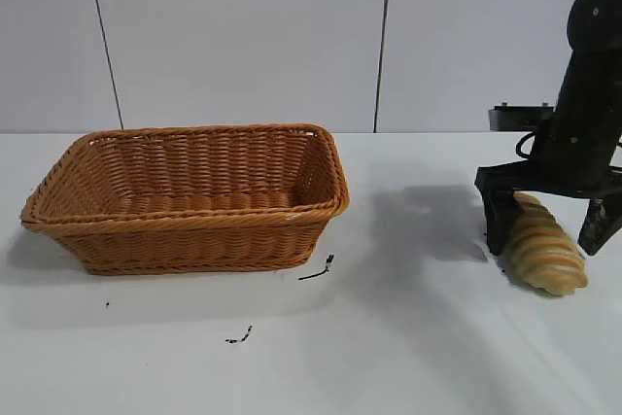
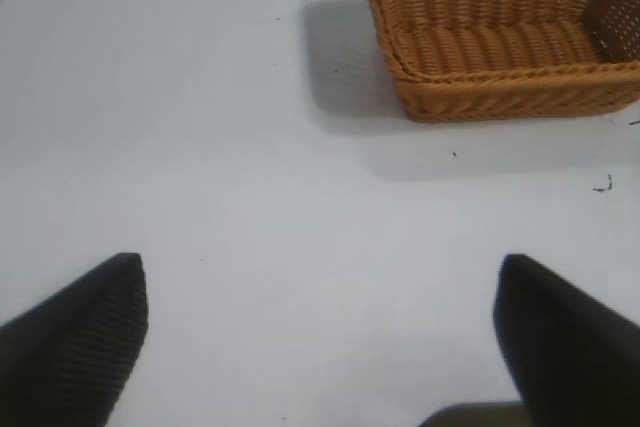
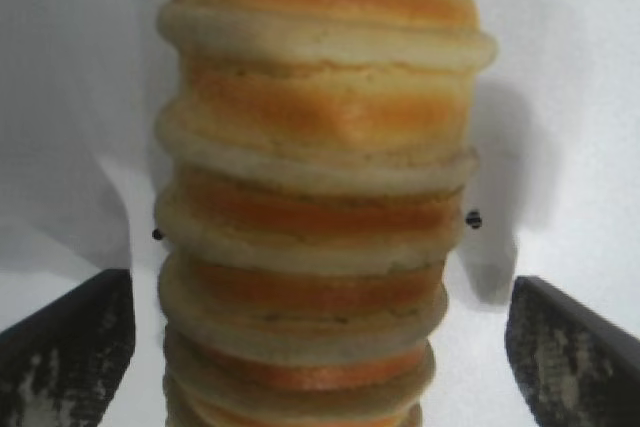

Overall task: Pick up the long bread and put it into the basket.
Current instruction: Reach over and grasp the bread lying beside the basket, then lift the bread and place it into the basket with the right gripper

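While the basket (image 1: 190,196) sits on the white worktop (image 1: 408,337) at the left, the left hand (image 2: 320,342) hangs wide open above bare worktop, holding nothing. Well apart to the right, the long bread (image 1: 544,250) lies on the worktop between the spread fingers (image 1: 498,221) of the right hand (image 1: 549,225), which straddles it without touching.

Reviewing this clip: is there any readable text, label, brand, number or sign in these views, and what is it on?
None: no readable text in any view.
The basket, the long bread and the right hand around it carry no lettering.
The small dark marks on the table are not characters.
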